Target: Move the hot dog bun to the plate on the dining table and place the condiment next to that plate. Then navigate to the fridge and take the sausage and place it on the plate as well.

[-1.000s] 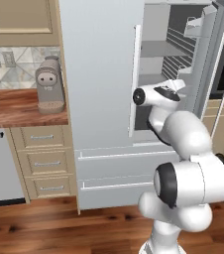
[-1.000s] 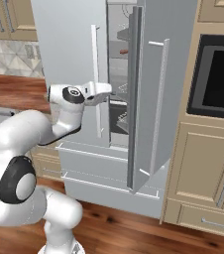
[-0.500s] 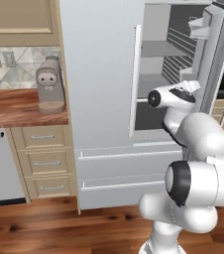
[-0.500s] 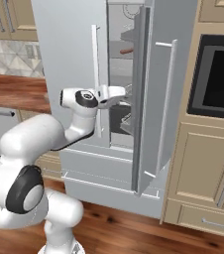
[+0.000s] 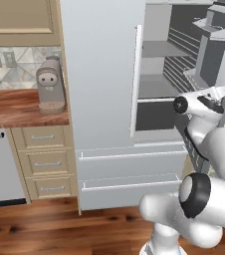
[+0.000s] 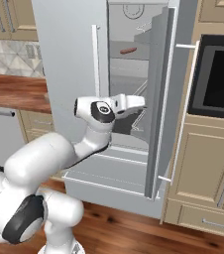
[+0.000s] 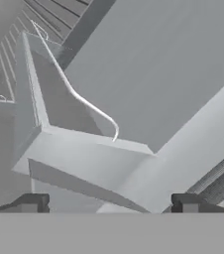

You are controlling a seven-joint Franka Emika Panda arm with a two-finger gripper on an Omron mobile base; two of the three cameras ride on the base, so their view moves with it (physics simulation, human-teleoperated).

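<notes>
Fingers [image 7: 29, 202] stand wide apart in our hand view, with nothing between them; beyond them we see a grey door bin [image 7: 74, 144] with a thin wire rail, seen at a tilt. From the left base view, we see our arm's hand [image 5: 209, 99] at the inner side of the open right door of the fridge [image 5: 99, 99], level with a lower shelf, while the left door stays shut; a grey coffee machine [image 5: 51, 84] sits on the wooden worktop [image 5: 15, 107] beside it. From the right base view, the sausage [image 6: 128, 50] lies on an upper shelf inside the fridge, well above our hand [image 6: 129, 103], which points at the inner side of the opened door [image 6: 159, 99].
</notes>
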